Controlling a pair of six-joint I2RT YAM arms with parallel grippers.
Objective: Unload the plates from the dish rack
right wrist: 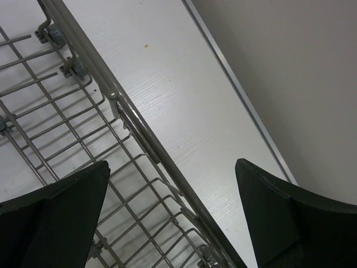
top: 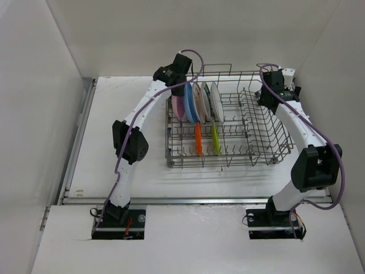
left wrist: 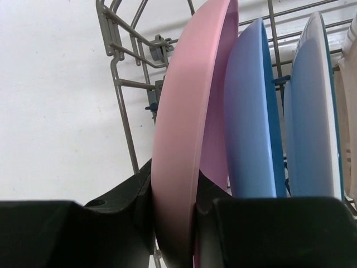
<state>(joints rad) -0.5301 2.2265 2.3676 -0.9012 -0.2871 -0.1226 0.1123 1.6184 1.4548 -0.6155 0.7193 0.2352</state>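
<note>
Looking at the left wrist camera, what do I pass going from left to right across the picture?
Grey metal wire dish rack → round pink plate → round blue plate → second round blue plate with a white rim.
</note>
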